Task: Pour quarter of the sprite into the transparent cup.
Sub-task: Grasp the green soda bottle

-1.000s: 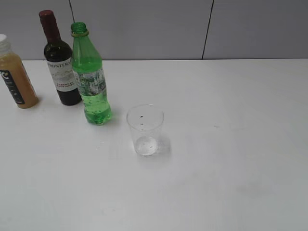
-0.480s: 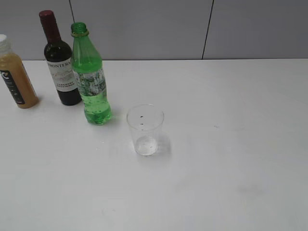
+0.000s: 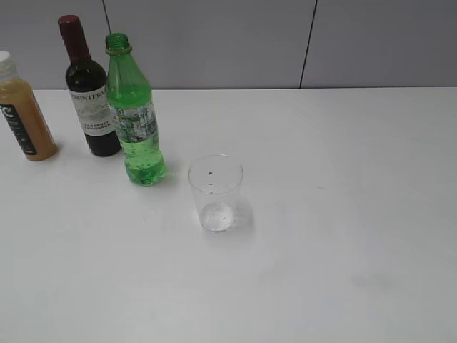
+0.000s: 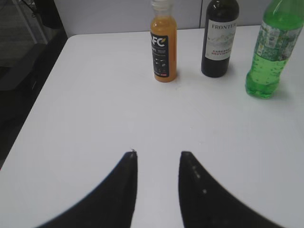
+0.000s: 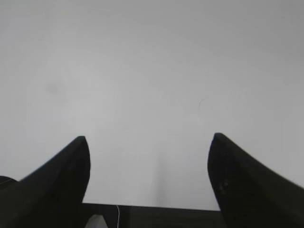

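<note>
Bright, even light, faint soft shadows on the white table [image 3: 343,214], slightly blurred wrist views.

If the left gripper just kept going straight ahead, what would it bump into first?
Probably the small orange juice bottle with the black label. The left gripper points up the bare white table almost at it; the dark wine bottle stands further right. Depth is hard to judge.

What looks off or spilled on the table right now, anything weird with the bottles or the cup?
Nothing spilled or tipped. The sprite has no cap on, standing upright beside the wine bottle. The transparent cup stands upright and looks empty, with two small dark specks on its wall.
</note>
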